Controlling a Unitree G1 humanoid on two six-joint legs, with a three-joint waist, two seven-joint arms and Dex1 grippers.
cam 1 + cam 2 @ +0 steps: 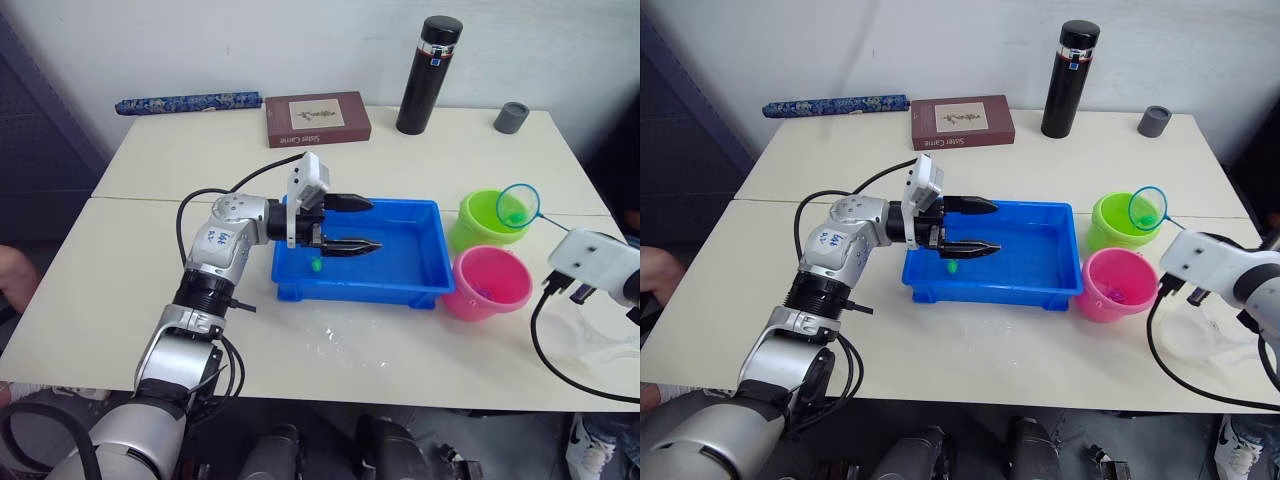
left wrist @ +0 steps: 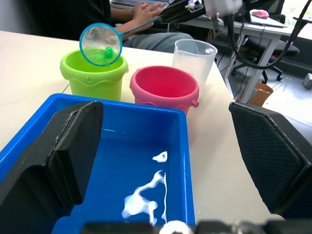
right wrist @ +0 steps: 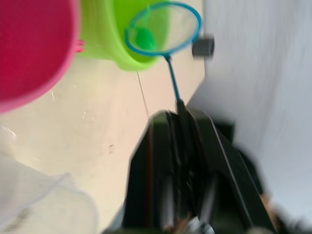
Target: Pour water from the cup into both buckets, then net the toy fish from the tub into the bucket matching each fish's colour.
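Left jaws [image 1: 362, 224] open over blue tub [image 1: 420, 268] on cream table [image 1: 130, 270]; right jaws [image 3: 183, 122] grip net [image 1: 518, 205]

A pale cream worktop [image 1: 150, 260] stands against a plain white wall [image 1: 300, 40], a seam running across it. Beyond the worktop's right end are a second desk [image 2: 273, 29], an office chair base [image 2: 243, 73] and a brown box [image 2: 261, 92] on a light floor [image 2: 287, 97].

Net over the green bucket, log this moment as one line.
right end effector: shut on net | green fish netted | over green bucket
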